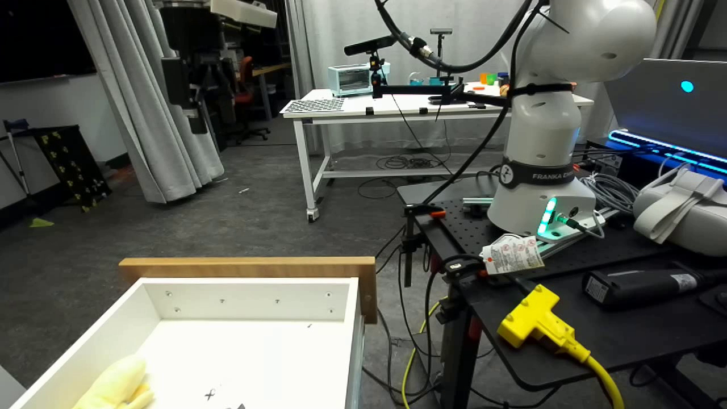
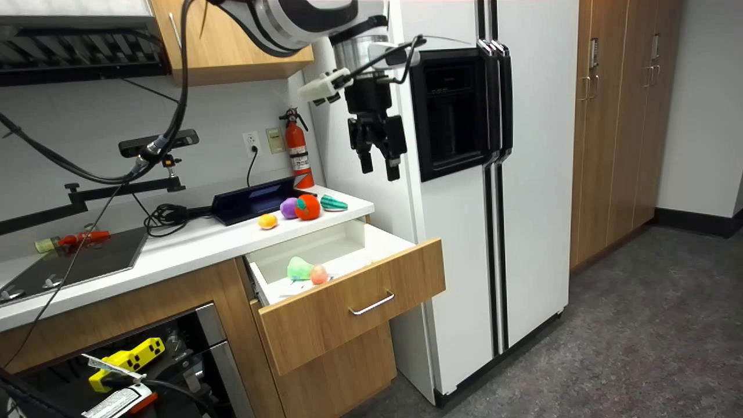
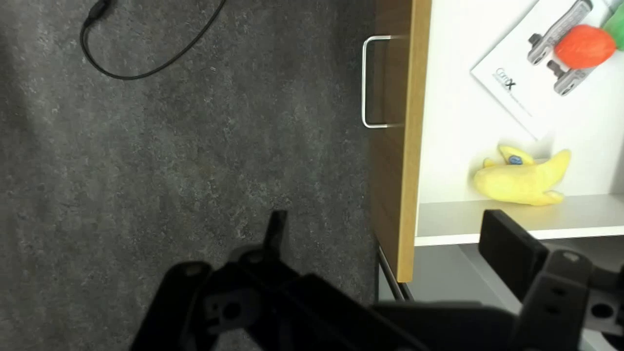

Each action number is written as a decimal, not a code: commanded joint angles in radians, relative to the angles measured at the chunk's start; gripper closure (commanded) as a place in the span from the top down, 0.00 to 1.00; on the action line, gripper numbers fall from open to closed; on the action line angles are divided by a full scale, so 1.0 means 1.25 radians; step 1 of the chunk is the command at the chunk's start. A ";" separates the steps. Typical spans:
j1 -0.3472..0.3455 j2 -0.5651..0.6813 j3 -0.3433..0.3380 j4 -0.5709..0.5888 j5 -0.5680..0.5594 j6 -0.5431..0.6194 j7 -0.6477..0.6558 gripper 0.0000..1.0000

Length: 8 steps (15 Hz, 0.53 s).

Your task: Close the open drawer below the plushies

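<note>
The drawer (image 2: 348, 316) is pulled out from under the white counter in an exterior view. It has a tan wooden front with a silver handle (image 2: 372, 303) and a white inside. It also shows in the wrist view (image 3: 413, 136) and in an exterior view (image 1: 247, 267). A yellow plushie (image 3: 519, 181) and a red and green plushie (image 3: 585, 47) lie inside it. Purple (image 2: 288, 208), red (image 2: 308, 207), orange (image 2: 267, 221) and green striped (image 2: 334, 202) plushies sit on the counter above. My gripper (image 2: 380, 168) is open and empty, pointing down, above the drawer's fridge-side end and touching nothing.
A white fridge (image 2: 453, 244) stands beside the drawer. A dark tablet-like object (image 2: 255, 200) and a fire extinguisher (image 2: 299, 151) are on the counter. A black robot table (image 1: 568, 335) with a yellow power splitter (image 1: 531, 318) stands near the drawer. A cable (image 3: 131, 77) shows in the wrist view.
</note>
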 commanded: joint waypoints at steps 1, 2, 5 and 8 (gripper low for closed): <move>-0.017 0.131 -0.016 0.115 -0.001 -0.010 -0.019 1.00; -0.022 0.161 -0.019 0.140 0.002 -0.015 -0.021 1.00; -0.021 0.154 -0.020 0.112 0.004 -0.003 -0.006 1.00; -0.028 0.210 -0.022 0.156 0.005 -0.003 -0.007 1.00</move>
